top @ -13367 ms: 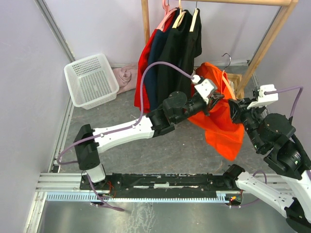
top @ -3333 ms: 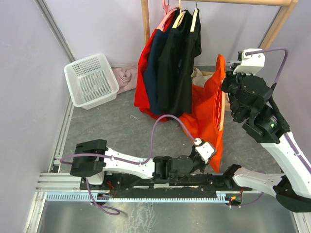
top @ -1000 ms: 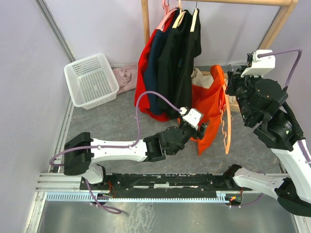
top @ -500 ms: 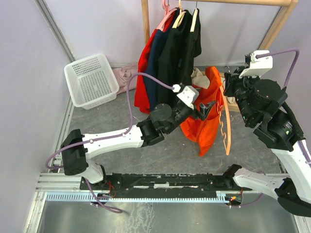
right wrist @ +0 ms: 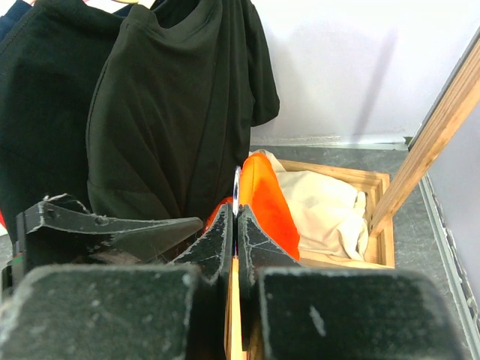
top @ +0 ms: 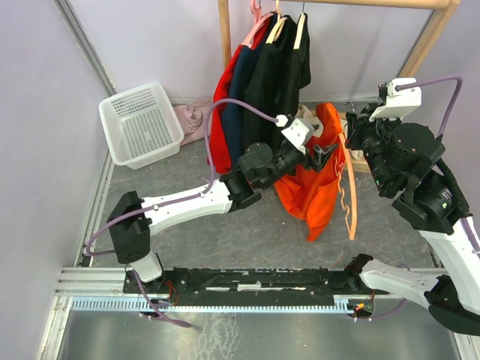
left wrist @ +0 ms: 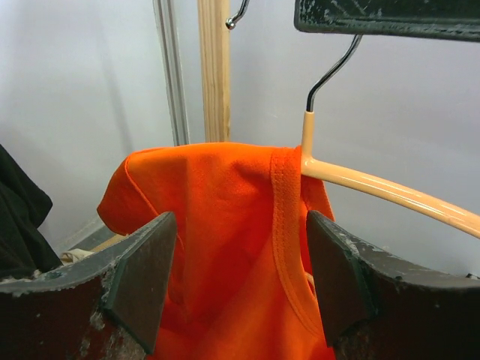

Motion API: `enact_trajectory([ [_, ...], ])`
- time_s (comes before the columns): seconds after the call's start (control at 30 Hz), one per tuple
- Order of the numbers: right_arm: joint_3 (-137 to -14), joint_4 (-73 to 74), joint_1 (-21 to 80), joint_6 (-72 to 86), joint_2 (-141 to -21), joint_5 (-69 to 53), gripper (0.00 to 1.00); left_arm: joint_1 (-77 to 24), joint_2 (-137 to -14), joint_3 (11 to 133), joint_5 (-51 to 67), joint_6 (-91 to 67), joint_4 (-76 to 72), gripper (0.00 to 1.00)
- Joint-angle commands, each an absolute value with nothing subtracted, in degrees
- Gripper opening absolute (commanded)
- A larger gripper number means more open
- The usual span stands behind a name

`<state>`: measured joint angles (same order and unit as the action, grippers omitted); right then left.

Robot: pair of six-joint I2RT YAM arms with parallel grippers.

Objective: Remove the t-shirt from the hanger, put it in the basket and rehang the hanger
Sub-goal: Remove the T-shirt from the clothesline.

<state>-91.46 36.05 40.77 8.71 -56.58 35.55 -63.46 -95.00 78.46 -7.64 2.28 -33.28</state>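
1. A white mesh basket (top: 141,124) sits on the floor well off to the left of my left jaws (left wrist: 240,259). A pink cloth (top: 193,120) is bunched just beside it, outside its wall.
2. A low wooden crate (right wrist: 369,184) lies beyond and below my right jaws (right wrist: 235,225). A cream cloth (right wrist: 326,210) lies crumpled inside it.
3. The orange t-shirt (left wrist: 217,232) hangs in the air on a peach hanger (left wrist: 390,191), right in front of my left jaws. Its collar sits at the hanger's neck and one shoulder is draped over one arm. The hanger's other arm juts out bare to the right of those jaws.
4. My left jaws are released and spread wide. One finger stands on each side of the shirt's shoulder and collar, with the cloth between them and not pinched.
5. My right jaws are clenched on the hanger's thin wire hook, holding it up just above my left jaws.
6. A wooden rack (top: 223,34) stands beyond both jaws, carrying red, navy and black shirts (right wrist: 172,105). The black ones hang just beside my left arm and close to the orange cloth.
7. A rack post (left wrist: 214,71) rises behind the t-shirt, beyond my left jaws.
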Motion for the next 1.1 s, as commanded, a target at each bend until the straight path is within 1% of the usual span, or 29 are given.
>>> enact_trajectory([
  [0.0,-92.11,32.82,40.83,8.46,-55.7,34.9,0.01,-62.45,-96.1,82.26,-5.1,0.36,-34.79,0.76],
  [0.07,-92.19,32.87,40.78,8.44,-55.72,34.94,0.01,-62.24,-96.69,82.99,-5.01,0.35,-34.68,0.73],
  [0.13,-92.2,32.86,40.78,8.44,-55.74,34.89,0.01,-62.02,-97.3,84.01,-5.03,0.35,-34.38,0.66],
  [0.2,-92.2,32.94,40.78,8.49,-55.75,34.9,0.01,-61.78,-97.68,84.55,-5.27,0.27,-34.45,0.44],
  [0.23,-92.31,33.02,40.8,8.44,-55.73,34.89,0.01,-61.68,-97.76,84.7,-5.51,0.19,-34.45,0.35],
  [0.37,-92.38,33.27,40.78,8.52,-55.49,34.8,0.01,-61.31,-98.34,85.92,-6.35,0.34,-33.81,0.05],
  [0.4,-92.42,33.35,40.78,8.58,-55.52,34.74,0.01,-61.27,-98.59,86.55,-6.79,0.41,-33.45,0.03],
  [0.53,-92.84,33.94,40.86,8.63,-55.51,34.42,0.01,-60.74,-100.18,90.09,-10.13,0.96,-31.26,0.03],
  [0.7,-93.79,35.33,40.85,8.87,-55.68,34.04,0.01,-57.92,-105.41,99.87,-13.84,-0.1,-23.93,0.03],
  [0.87,-94.26,36.08,40.83,9.04,-55.53,33.79,0.01,-54.08,-112.86,112.15,-13.3,-2.18,-16.49,0.03],
  [1.07,-94.7,36.69,40.78,9.05,-55.2,33.98,0.01,-50.68,-120.16,119.29,-12.38,-4.39,-13.36,0.03],
])
